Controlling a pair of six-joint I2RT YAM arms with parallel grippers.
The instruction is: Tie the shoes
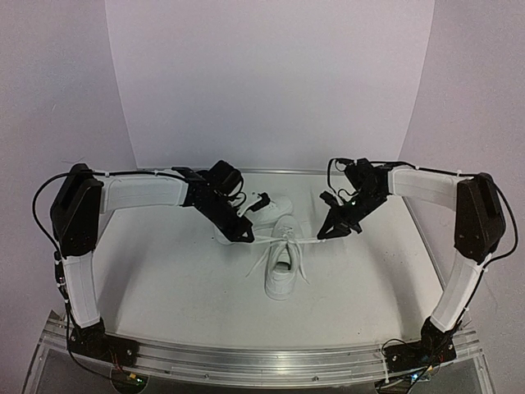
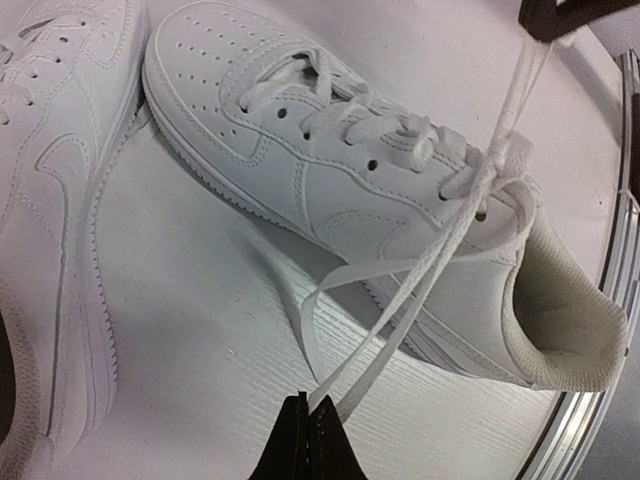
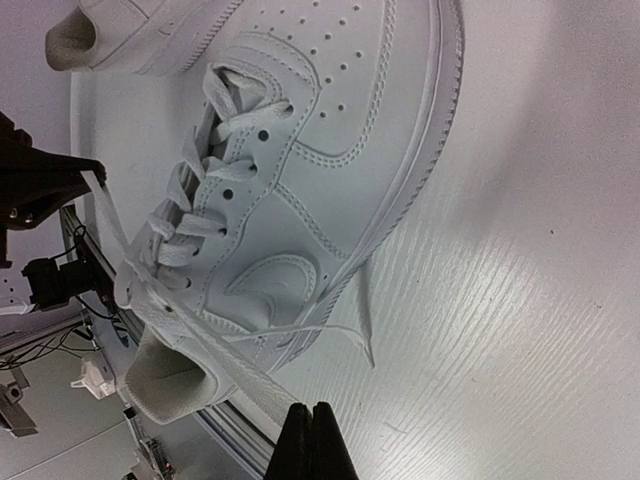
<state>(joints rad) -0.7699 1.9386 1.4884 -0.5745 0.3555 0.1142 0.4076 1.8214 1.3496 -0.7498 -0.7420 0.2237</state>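
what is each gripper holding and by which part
The left gripper and right gripper each pinch a lace of the near shoe, well out from its eyelets.

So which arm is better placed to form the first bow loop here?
Left, probably: the left gripper pinches doubled lace strands, already loop-like. The right gripper holds a taut doubled lace from the near sneaker and can anchor.

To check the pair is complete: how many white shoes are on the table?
2. One shoe lies mid-table; the left gripper and right gripper each hold one of its laces. The other shoe lies just behind it, partly hidden by the left arm.
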